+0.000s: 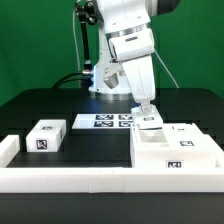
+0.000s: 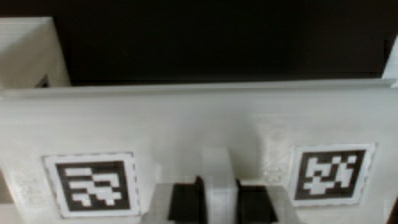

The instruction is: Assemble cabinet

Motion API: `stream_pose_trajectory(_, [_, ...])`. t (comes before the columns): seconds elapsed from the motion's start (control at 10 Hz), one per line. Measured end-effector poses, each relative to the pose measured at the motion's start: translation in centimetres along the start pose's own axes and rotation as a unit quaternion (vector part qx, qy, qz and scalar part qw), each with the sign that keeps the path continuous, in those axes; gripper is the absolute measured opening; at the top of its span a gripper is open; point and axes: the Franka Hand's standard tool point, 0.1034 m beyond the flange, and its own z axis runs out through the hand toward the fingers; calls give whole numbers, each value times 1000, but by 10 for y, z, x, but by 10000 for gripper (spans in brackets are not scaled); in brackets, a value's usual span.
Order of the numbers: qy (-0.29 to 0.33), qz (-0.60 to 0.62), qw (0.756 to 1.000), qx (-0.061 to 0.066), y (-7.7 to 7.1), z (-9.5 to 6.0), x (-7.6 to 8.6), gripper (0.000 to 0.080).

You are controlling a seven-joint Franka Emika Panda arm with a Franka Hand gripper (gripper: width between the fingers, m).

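Note:
The cabinet [image 1: 176, 150], a large white box with tags, lies on the black table at the exterior view's right. My gripper [image 1: 146, 112] reaches straight down over its far edge. In the wrist view a separate white part that I hold fills the picture as a white face with two tags. The gripper [image 2: 224, 202] has its dark fingers [image 2: 187, 202] close together with a thin pale handle of this part between them. A smaller white tagged block [image 1: 45, 137] lies apart at the exterior view's left.
The marker board [image 1: 108, 121] lies left of the gripper near the arm's base. A long low white rail [image 1: 90, 176] runs along the front of the table. In the wrist view another white part [image 2: 25, 55] shows beyond the held one.

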Motion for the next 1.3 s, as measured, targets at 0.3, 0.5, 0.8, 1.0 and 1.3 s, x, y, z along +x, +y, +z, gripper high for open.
stream_pose_trajectory(0.3, [2,2,1000,9,2,0,-1,61])
stream_pose_trajectory(0.5, [3,4,1000,22,2,-1,-2,61])
stream_pose_trajectory(0.8, [15,9,999,36,1,9,0,61])
stream_pose_trajectory(1.0, [15,11,999,35,1,9,2,61])
stream_pose_trajectory(1.3, [12,14,999,33,1,6,-2,61])
